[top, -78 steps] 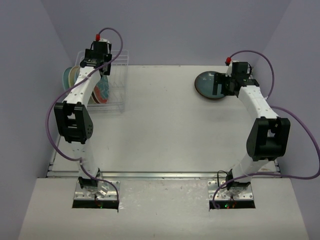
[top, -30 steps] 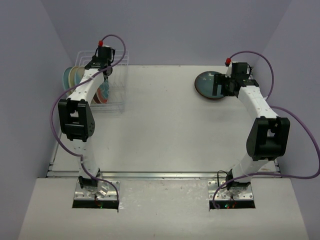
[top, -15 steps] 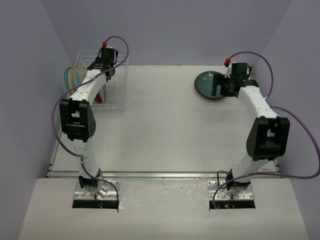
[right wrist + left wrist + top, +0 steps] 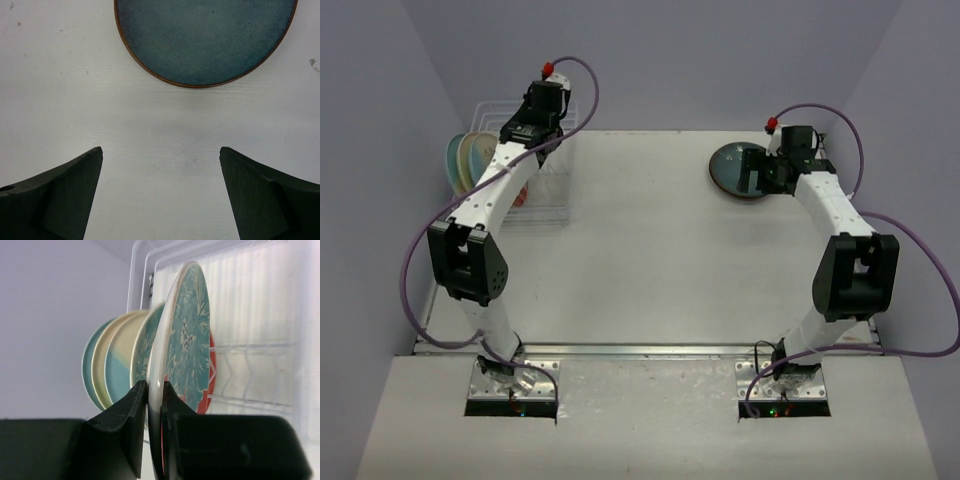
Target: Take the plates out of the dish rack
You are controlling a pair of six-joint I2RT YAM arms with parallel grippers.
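The left fingers [image 4: 122, 432] clamp the rim of the patterned plate [image 4: 187, 340], which stands upright at the rack [image 4: 548, 195] beside the cream ones [image 4: 120, 355]. It is best lifted straight up without tilting, clear of the wires and neighbours. The right fingers [image 4: 65, 195] hang spread over the bench [image 4: 150, 130] near the blue plate [image 4: 205, 35].

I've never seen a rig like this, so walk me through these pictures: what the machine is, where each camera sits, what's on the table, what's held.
Two robot arms are bolted to a table. The wide picture looks down from above and behind them; the other two come from cameras on the wrists. The left pincer is shut on the rim of a teal-patterned plate at the white wire dish rack, where more plates stand on edge. The right pincer is open and empty, over the table beside a dark teal plate lying flat.
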